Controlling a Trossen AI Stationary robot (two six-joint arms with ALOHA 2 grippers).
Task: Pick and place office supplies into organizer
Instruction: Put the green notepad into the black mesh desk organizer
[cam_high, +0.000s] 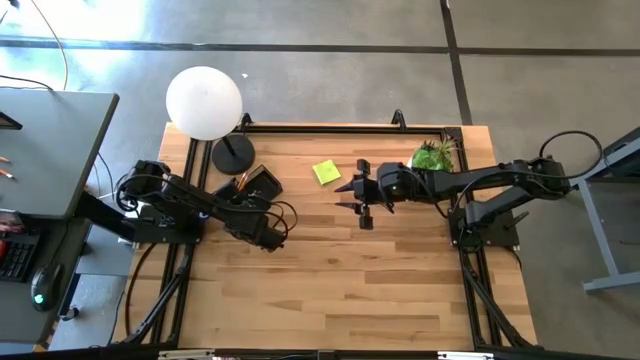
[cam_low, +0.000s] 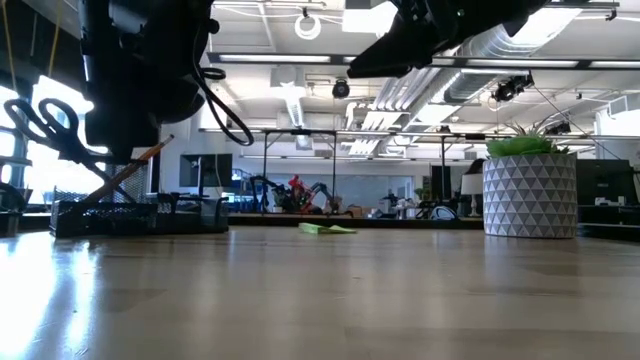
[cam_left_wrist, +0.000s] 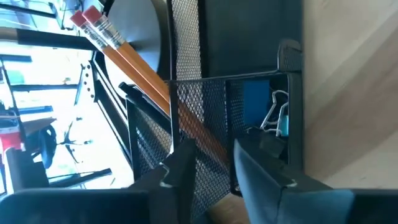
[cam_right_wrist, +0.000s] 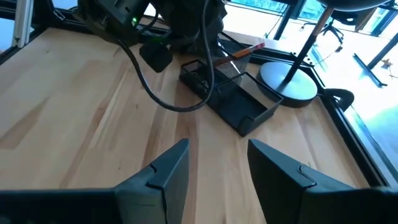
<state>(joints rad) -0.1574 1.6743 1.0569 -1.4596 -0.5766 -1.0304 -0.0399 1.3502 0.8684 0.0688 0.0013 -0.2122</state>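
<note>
- Robotics lab / open workshop floor, not a home.
- Wood table (cam_high: 330, 270) in a black frame, two arms bolted to it.
- Bare concrete floor (cam_high: 330, 70) around the table.
- Exposed ducts (cam_low: 480, 50) and strip lights overhead.
- More robot rigs (cam_low: 300, 190) on benches far back.
- Side desk (cam_high: 50, 150) with keyboard (cam_high: 15, 255) and mouse (cam_high: 40, 295).
- Big windows (cam_left_wrist: 37, 93), office chair (cam_right_wrist: 326, 25) beyond.

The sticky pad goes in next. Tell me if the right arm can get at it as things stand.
Probably yes. The yellow sticky-note pad lies alone on bare table, and the right gripper hangs just beside it, fingers apart and empty. The potted plant sits off to the other side.
</note>
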